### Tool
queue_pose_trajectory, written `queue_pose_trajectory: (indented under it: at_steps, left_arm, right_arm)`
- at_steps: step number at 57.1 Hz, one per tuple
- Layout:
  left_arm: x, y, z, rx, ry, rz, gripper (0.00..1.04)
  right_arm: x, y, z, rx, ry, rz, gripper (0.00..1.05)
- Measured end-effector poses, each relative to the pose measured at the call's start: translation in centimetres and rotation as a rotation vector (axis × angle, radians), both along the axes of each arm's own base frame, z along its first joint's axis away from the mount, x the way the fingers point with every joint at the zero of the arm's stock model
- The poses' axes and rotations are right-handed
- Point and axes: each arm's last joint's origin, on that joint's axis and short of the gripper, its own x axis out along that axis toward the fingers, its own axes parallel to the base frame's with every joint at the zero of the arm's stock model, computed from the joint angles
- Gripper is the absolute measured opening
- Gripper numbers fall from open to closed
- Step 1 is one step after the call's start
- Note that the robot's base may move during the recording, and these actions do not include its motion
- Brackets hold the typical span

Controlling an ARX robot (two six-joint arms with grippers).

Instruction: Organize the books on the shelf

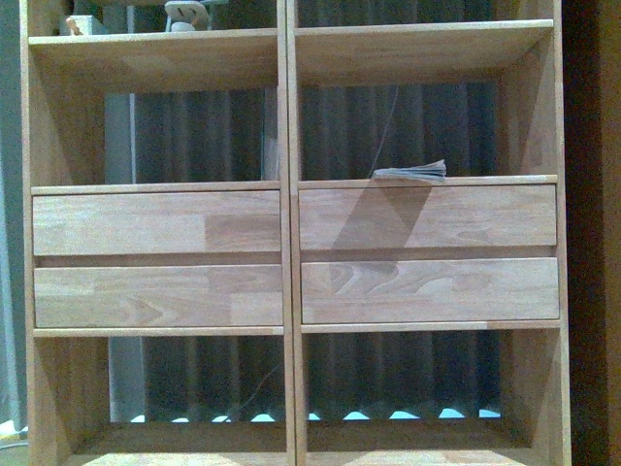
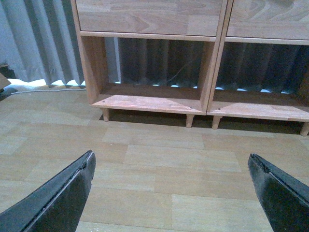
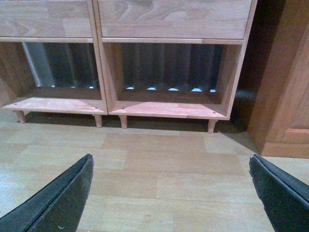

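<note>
Both released, jaws wide, nothing held: left gripper (image 2: pixel 170 155) and right gripper (image 3: pixel 170 157) sit low over the floor (image 2: pixel 159 145), facing the shelf (image 1: pixel 287 243) base. The book (image 1: pixel 409 174) lies flat atop the right-hand drawers (image 1: pixel 427 216), long axis along the front edge, well above your right gripper, likely the nearer one.

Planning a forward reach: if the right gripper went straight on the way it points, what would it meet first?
Probably the wood floor in front of the shelf: the open right gripper tilts down toward it. Depth is unclear; a bottom cubby lies beyond.
</note>
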Motion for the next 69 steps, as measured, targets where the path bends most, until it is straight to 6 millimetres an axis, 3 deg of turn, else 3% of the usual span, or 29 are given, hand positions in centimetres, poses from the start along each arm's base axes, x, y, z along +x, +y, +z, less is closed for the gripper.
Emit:
queue_pose_trajectory:
  at_steps: [69]
  left_arm:
    - [0.00, 0.00, 0.00, 0.000, 0.000, 0.000, 0.97]
  right_arm:
    - [0.00, 0.00, 0.00, 0.000, 0.000, 0.000, 0.98]
